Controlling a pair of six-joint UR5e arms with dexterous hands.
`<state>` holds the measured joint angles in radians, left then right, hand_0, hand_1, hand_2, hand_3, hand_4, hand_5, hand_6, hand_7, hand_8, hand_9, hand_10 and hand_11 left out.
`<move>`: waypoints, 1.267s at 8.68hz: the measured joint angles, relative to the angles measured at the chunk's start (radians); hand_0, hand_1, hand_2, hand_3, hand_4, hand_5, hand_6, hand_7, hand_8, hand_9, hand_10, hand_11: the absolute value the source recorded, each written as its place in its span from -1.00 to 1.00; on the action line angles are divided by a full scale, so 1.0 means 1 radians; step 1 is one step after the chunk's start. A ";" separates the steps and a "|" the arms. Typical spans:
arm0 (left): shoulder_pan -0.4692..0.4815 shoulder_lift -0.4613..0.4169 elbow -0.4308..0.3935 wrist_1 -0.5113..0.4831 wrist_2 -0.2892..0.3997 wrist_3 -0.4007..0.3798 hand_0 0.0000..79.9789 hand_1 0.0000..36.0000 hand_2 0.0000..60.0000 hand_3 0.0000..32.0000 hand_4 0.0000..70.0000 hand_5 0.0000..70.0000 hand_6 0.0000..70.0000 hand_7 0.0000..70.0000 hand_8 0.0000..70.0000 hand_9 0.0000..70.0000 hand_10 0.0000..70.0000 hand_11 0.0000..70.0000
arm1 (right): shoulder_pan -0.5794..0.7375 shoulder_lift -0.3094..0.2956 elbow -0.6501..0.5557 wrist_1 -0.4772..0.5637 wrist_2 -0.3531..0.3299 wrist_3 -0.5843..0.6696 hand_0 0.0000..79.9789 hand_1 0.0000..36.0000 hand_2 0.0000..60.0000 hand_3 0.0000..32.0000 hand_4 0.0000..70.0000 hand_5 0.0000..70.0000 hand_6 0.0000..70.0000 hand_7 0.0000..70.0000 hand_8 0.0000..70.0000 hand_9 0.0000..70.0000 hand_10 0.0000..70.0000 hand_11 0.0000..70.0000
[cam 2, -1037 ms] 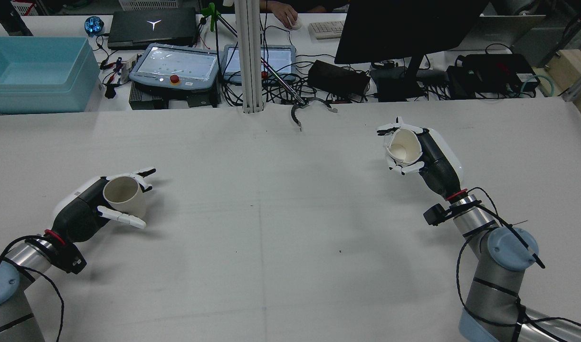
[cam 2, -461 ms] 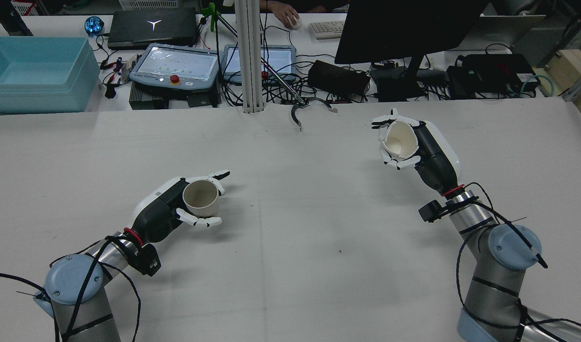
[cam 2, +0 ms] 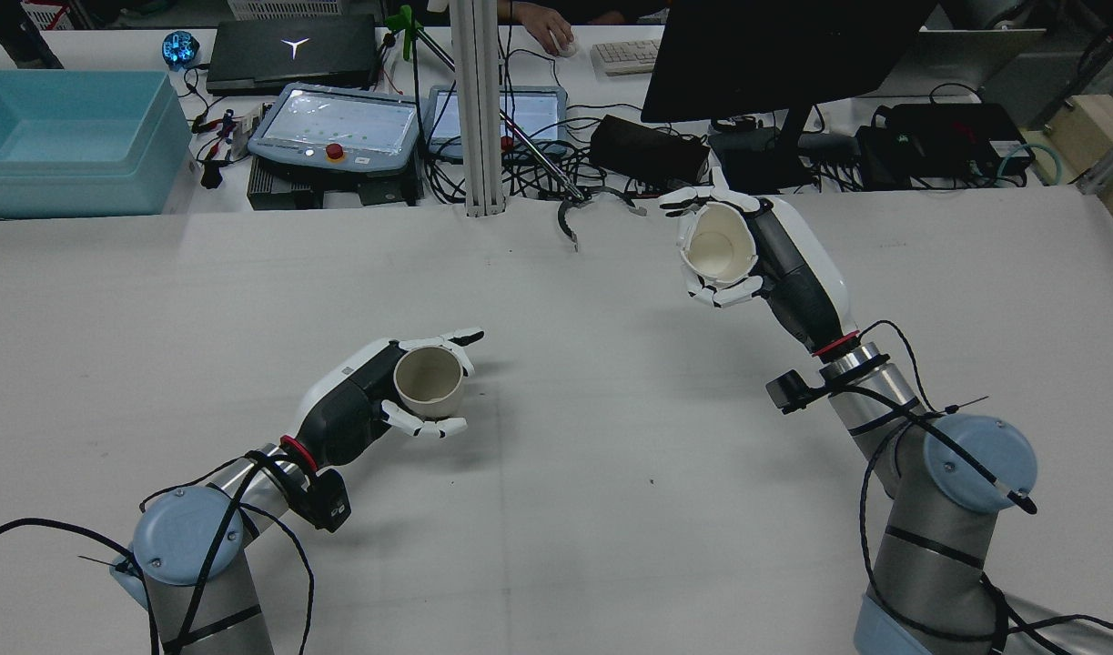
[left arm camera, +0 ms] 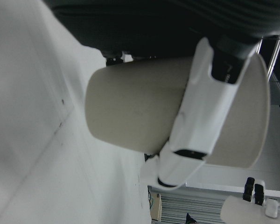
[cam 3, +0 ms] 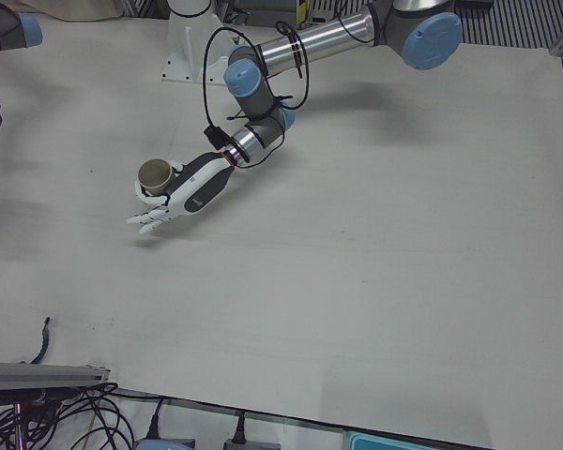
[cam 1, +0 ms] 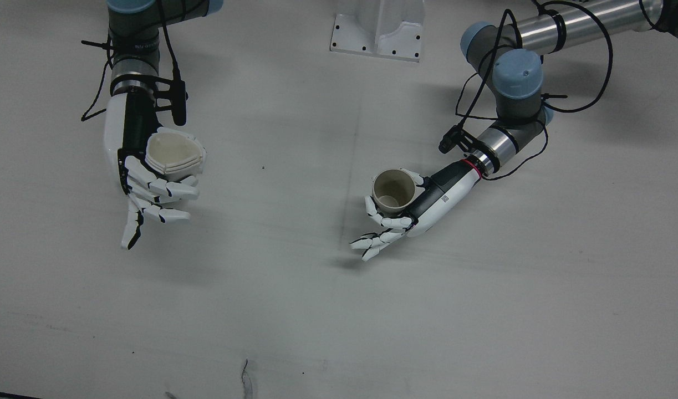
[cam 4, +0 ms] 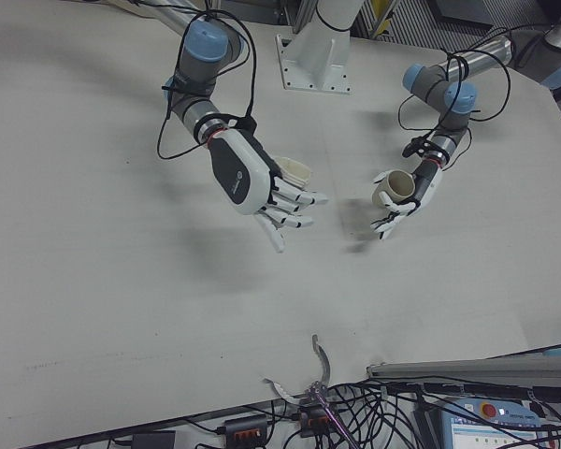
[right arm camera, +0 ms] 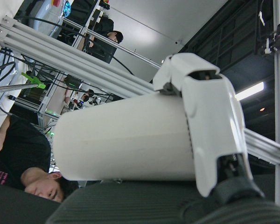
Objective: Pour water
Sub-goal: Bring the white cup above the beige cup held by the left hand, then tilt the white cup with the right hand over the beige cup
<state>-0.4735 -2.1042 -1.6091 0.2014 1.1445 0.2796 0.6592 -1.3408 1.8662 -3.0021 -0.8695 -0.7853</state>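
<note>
In the rear view, the left robot hand (cam 2: pixel 383 400) grasps an upright beige paper cup (cam 2: pixel 429 380) at frame centre-left; the right robot hand (cam 2: pixel 756 250) grasps a white paper cup (cam 2: pixel 718 241), raised upper right, mouth tilted toward the beige cup, well apart.

A wide white table (cam 2: pixel 556 509) is covering most of the station. An aluminium post (cam 2: pixel 480 109) is standing at its far edge. Behind it, a desk is carrying a light blue bin (cam 2: pixel 69 141), a closed black laptop (cam 2: pixel 292 50), 2 tablet-like pendants (cam 2: pixel 338 127), a dark monitor (cam 2: pixel 784 55), a keyboard (cam 2: pixel 624 56) and many tangled cables (cam 2: pixel 556 173). A person's hand (cam 2: pixel 549 27) is resting on a mouse there. Bright ceiling strips are glowing in the right hand view.
</note>
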 measured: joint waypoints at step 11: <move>0.062 -0.078 -0.001 0.027 0.001 0.043 1.00 1.00 1.00 -1.00 1.00 1.00 -0.52 -0.64 -0.77 -0.87 -0.67 -0.43 | -0.117 0.147 0.176 -0.430 -0.269 -0.627 0.57 1.00 1.00 -1.00 -0.42 -0.52 0.39 0.77 -0.65 -0.53 -1.00 -1.00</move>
<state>-0.4111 -2.1822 -1.6105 0.2287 1.1451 0.3221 0.5417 -1.1933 2.0426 -3.4317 -1.1382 -1.4121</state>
